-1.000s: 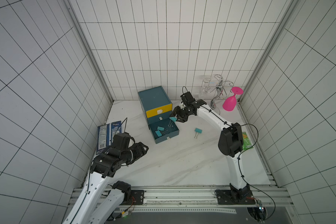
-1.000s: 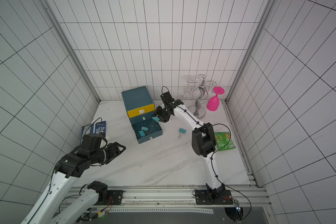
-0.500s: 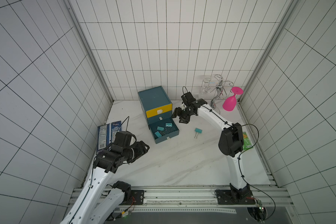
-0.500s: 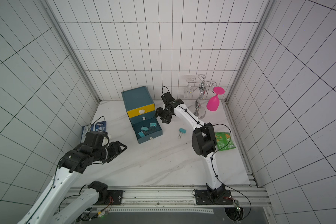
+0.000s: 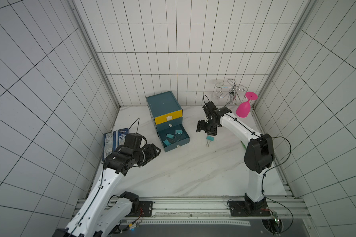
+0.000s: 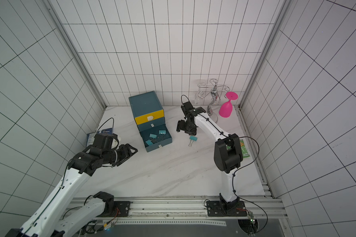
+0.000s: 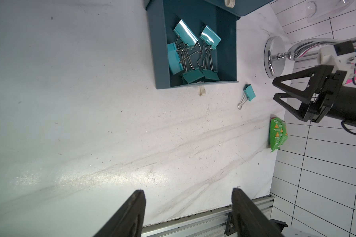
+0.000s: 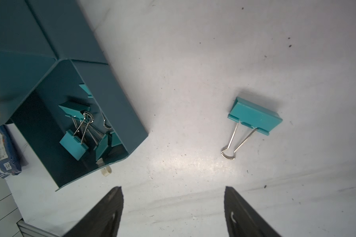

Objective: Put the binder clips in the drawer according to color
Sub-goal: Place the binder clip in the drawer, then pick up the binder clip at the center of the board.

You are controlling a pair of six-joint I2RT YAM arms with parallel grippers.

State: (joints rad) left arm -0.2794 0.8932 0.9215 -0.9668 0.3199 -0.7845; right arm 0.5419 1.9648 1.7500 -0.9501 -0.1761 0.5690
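The left claw (image 7: 188, 191) hovers open and empty over the surface (image 5: 193, 168), in front of the cabinet (image 5: 163, 102). The cabinet's bottom drawer (image 5: 178, 142) is pulled out and holds several teal clips (image 5: 169, 135). One loose clip (image 5: 210, 138) lies just beside the cabinet's open drawer. The right claw (image 8: 173, 189) hangs above it, open and empty.

The dark-teal 3-drawer cabinet (image 5: 163, 101) hides the contents of its 2 shut upper drawers (image 5: 162, 120) — the green foil snack packet (image 6: 245, 150) lies partly behind the right arm's black elbow (image 6: 226, 156), its print too small to read.
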